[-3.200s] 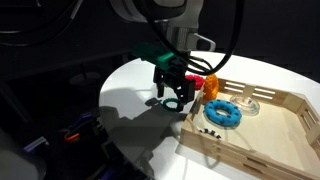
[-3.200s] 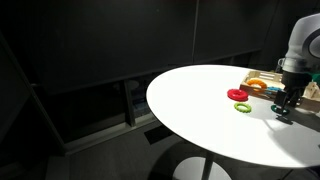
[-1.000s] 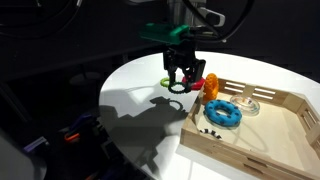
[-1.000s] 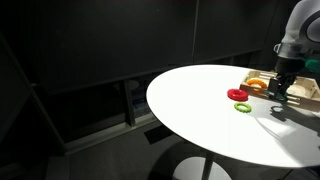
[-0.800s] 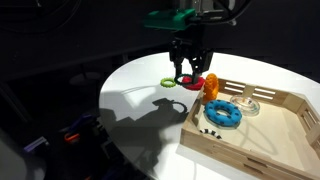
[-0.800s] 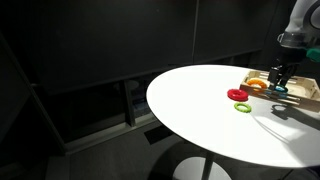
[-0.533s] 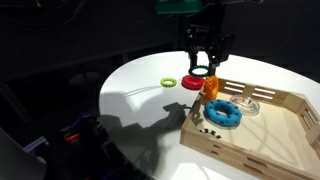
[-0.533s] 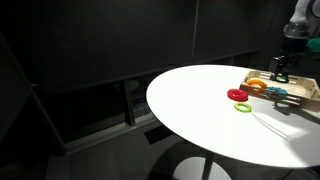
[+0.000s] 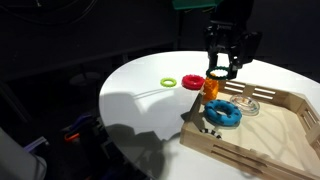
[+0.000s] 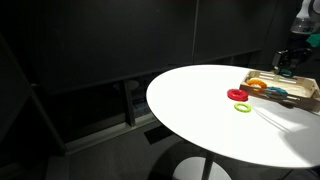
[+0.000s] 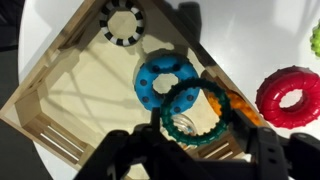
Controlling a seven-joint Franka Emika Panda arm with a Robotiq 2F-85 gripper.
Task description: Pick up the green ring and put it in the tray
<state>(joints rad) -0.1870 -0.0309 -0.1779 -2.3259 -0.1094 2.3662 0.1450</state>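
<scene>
The gripper (image 9: pixel 222 70) hangs high over the corner of the tray (image 9: pixel 250 150) nearest the loose rings, its fingers pinched on the green ring (image 11: pixel 195 88). The wrist view shows that ring held in the air between the dark fingers, right above the blue ring (image 11: pixel 160 75) lying inside the tray. I'd guess it is carried that high to clear the tray's low wall. A black-and-white ring (image 11: pixel 122 22) sits in the tray, toward a near corner. Outside the tray, on the counter (image 9: pixel 140 110), the red ring (image 9: pixel 193 82) lies near the wall, with the lime ring (image 9: pixel 170 82) beside it, farther out. An orange piece (image 9: pixel 212 87) stands at the tray's corner. I reckon the carry is nearly done. What's left is to let go from this height over the blue ring, so the two may stack.
</scene>
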